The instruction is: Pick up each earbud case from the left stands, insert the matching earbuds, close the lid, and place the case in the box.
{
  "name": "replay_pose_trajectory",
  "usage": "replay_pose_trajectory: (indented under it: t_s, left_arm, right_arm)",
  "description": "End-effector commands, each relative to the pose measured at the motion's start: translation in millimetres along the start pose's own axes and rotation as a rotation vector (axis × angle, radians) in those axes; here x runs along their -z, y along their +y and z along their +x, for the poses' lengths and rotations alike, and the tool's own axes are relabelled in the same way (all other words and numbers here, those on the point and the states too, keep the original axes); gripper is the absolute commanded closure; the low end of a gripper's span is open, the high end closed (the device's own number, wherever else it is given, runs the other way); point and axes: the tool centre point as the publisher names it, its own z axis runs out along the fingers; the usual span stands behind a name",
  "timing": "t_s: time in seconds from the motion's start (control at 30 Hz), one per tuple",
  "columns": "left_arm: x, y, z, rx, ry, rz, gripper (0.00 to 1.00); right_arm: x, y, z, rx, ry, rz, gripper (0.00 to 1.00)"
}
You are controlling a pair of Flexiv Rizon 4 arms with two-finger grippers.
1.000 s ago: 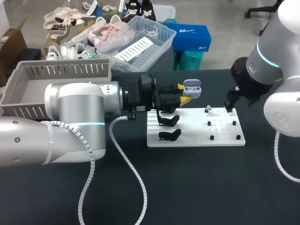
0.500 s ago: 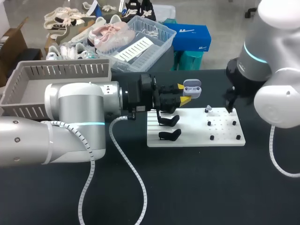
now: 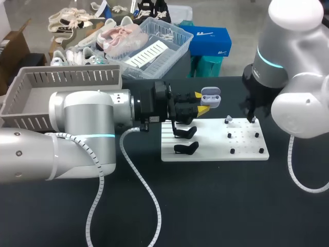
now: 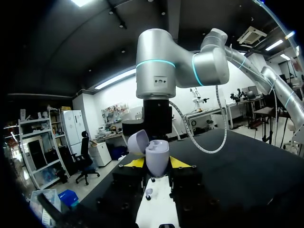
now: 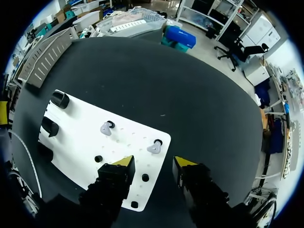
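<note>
My left gripper (image 3: 201, 103) is shut on a lavender earbud case (image 3: 211, 96) and holds it above the far edge of the white board (image 3: 214, 146). The case's lid stands open. In the left wrist view the case (image 4: 156, 159) sits between the yellow tips. My right gripper (image 5: 153, 162) is open, pointing down over the board's far right corner (image 3: 252, 117). A grey earbud (image 5: 154, 147) on its peg lies just ahead of the gap, untouched. A second earbud (image 5: 106, 128) (image 3: 229, 120) stands further left. Three black stands (image 3: 184, 132) (image 3: 186, 148) are bare.
A grey slatted box (image 3: 61, 95) stands at the table's far left, partly behind my left arm. Several small black pegs (image 3: 232, 151) dot the right half of the board. Dark table surface (image 3: 216, 200) lies in front of the board.
My right arm's upper part has swung left and nearer the board, while its gripper stayed over the far right earbud. The left arm and the case have not moved.
</note>
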Motion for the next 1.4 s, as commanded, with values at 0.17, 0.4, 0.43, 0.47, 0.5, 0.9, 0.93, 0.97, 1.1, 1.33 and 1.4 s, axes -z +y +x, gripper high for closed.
replay_pose_trajectory:
  t_s: [0.17, 0.4, 0.43, 0.47, 0.5, 0.9, 0.93, 0.97, 1.1, 1.33, 1.4]
  left_arm:
    - [-1, -0.5, 0.6, -0.002, -0.001, -0.004, 1.0]
    - [-1, -0.5, 0.6, -0.002, -0.001, -0.004, 1.0]
    - [-1, -0.5, 0.6, -0.002, -0.001, -0.004, 1.0]
    - [-1, -0.5, 0.6, -0.002, -0.001, -0.004, 1.0]
    - [-1, -0.5, 0.6, -0.002, -0.001, -0.004, 1.0]
    - [-1, -0.5, 0.6, -0.002, -0.001, -0.004, 1.0]
    - [-1, -0.5, 0.6, -0.002, -0.001, -0.004, 1.0]
    - [-1, -0.5, 0.6, -0.002, -0.001, -0.004, 1.0]
    - [-1, -0.5, 0.6, -0.002, -0.001, -0.004, 1.0]
    - [-1, -0.5, 0.6, -0.002, -0.001, -0.004, 1.0]
    - [-1, -0.5, 0.6, -0.002, -0.001, -0.004, 1.0]
  right_arm:
    - [-6, 3, 2, 0.02, 0.011, 0.008, 0.51]
    - [-10, 3, 0, 0.031, 0.017, 0.01, 0.52]
    - [-11, 3, 0, 0.032, 0.017, 0.009, 0.52]
    - [-11, 3, -1, 0.034, 0.016, 0.008, 0.52]
    - [-12, 3, -2, 0.038, 0.015, 0.006, 0.52]
    - [-18, 0, -2, 0.073, 0.034, 0.01, 0.52]
    - [-18, 0, -2, 0.074, 0.034, 0.008, 0.52]
    - [-19, 0, -3, 0.075, 0.036, 0.008, 0.52]
    - [-20, 1, -4, 0.077, 0.041, 0.006, 0.52]
    - [-25, -1, -8, 0.078, 0.052, 0.011, 0.53]
    - [-25, -1, -9, 0.075, 0.055, 0.011, 0.55]
